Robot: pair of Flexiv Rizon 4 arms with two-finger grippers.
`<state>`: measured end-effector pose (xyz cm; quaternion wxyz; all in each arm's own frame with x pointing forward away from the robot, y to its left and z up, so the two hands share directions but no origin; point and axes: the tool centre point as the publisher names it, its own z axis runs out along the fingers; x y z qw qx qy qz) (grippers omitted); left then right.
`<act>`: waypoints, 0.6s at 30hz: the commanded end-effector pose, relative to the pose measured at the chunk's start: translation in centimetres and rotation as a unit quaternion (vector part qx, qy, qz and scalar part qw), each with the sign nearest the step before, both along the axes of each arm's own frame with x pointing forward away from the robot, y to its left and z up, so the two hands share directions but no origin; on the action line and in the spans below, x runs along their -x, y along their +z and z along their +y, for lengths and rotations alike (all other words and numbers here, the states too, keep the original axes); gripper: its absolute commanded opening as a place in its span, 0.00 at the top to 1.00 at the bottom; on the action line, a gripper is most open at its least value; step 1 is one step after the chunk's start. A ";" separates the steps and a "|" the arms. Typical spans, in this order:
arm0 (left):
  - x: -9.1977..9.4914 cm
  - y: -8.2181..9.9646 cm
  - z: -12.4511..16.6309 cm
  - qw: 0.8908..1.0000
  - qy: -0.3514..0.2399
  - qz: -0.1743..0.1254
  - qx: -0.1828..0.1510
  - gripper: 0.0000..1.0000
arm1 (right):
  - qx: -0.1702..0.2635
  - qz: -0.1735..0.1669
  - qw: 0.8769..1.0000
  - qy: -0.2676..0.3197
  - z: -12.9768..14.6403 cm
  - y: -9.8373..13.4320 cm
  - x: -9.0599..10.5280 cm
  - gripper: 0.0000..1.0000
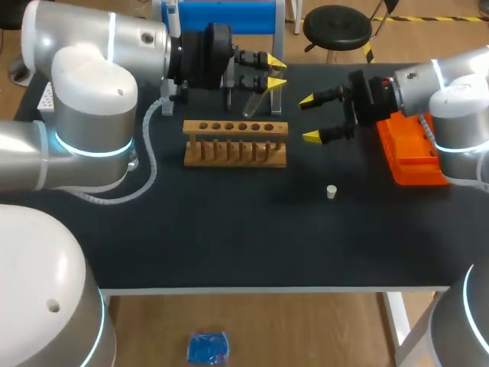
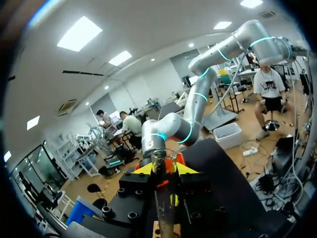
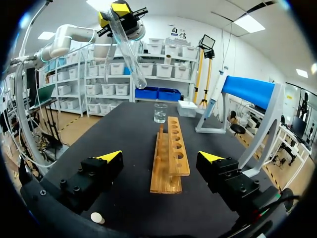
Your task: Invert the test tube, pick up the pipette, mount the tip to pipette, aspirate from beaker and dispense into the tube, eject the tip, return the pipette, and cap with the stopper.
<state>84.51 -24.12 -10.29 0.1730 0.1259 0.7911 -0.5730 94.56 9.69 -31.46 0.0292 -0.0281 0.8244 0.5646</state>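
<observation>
My black worktop point(image 1: 229, 229) carries a wooden rack point(image 1: 235, 143) near its back edge; the beaker point(image 3: 160, 113) holds clear liquid. Left jaws clamp the tube point(image 1: 257, 99); right jaws spread wide.

rack point(image 1: 235, 145) mid-table, beaker point(image 3: 160, 113) off its left end, stopper point(image 1: 331, 192) front-right of it, orange tray point(image 1: 416, 157) farther right

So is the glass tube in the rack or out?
Out: the left tool holds the tube tilted in the air, off the rack.
</observation>
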 end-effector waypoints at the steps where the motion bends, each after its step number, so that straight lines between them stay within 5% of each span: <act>1: -0.4 0.2 -0.3 0.999 0.021 0.026 -0.009 1.00 | 0.000 0.000 1.000 0.001 -0.1 0.0 0.0 0.00; 12: -2.0 -0.9 1.0 0.995 0.061 0.073 0.037 1.00 | 0.000 0.000 1.000 0.001 -0.1 0.0 0.0 0.00; 18: -3.3 -2.0 1.8 0.987 0.083 0.121 0.066 1.00 | 0.000 0.000 1.000 0.001 -0.1 0.0 0.0 0.00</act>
